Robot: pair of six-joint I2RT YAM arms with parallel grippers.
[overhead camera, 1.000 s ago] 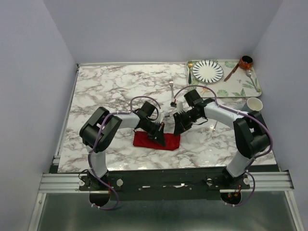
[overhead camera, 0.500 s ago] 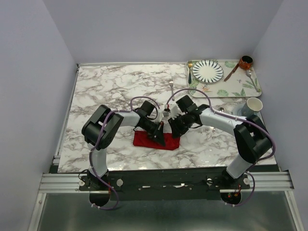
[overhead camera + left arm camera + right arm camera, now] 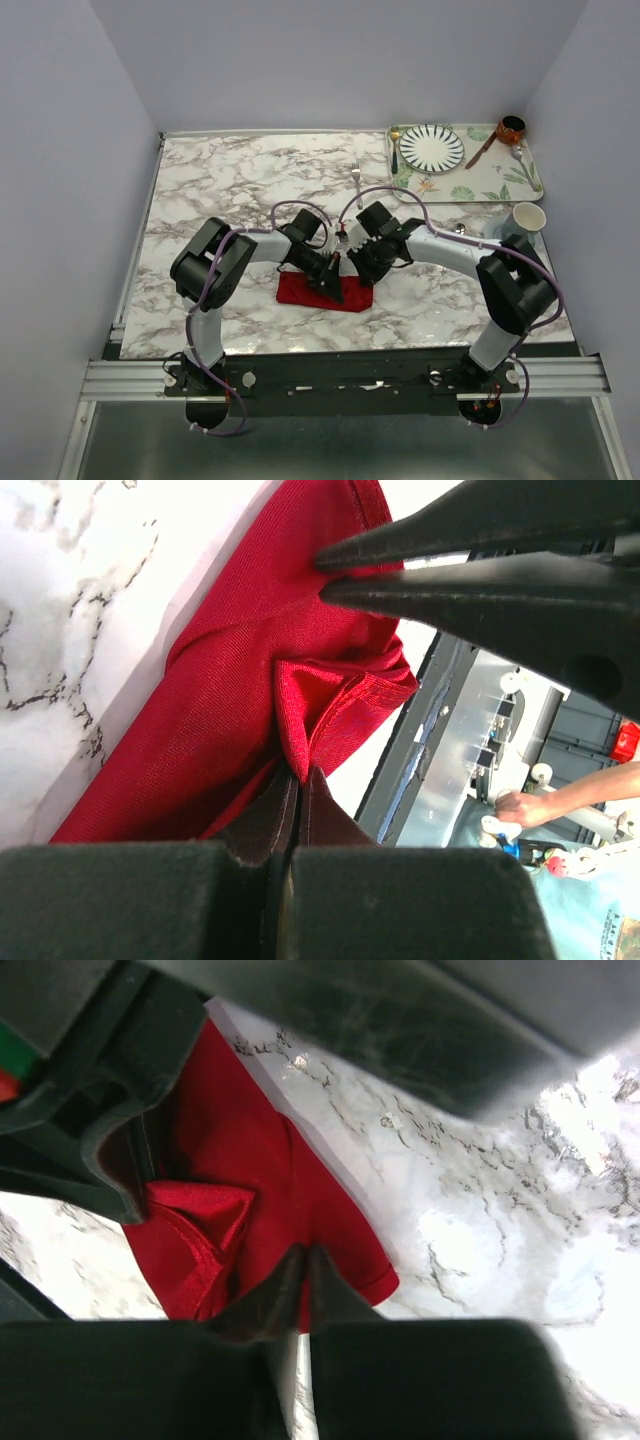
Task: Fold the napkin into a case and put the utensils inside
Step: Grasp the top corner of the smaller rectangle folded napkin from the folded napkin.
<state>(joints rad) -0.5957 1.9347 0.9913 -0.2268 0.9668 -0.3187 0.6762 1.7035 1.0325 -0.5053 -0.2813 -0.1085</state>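
Note:
The red napkin [image 3: 310, 293] lies folded into a short band near the table's front middle. My left gripper [image 3: 333, 283] is at its right end, shut on a raised fold of the napkin [image 3: 200, 710]; that pinch shows at the jaw tips [image 3: 296, 775]. My right gripper [image 3: 352, 272] comes in from the right just beside it. Its fingers [image 3: 480, 590] hover over the cloth's far edge. In the right wrist view the tips [image 3: 305, 1252] rest on the napkin [image 3: 270, 1180] with a thin gap and nothing pinched. A silver fork [image 3: 355, 180] lies on the marble behind both grippers.
A patterned tray [image 3: 500, 185] at the back right holds a striped plate [image 3: 432, 148], a gold spoon, a brown wooden utensil, an orange-brown cup [image 3: 511, 128] and a small silver utensil [image 3: 517, 155]. A white cup [image 3: 528, 216] stands in front of the tray.
My right gripper has dropped and turned beside the left one over the napkin, and its jaws have narrowed. The left gripper has kept its hold and place.

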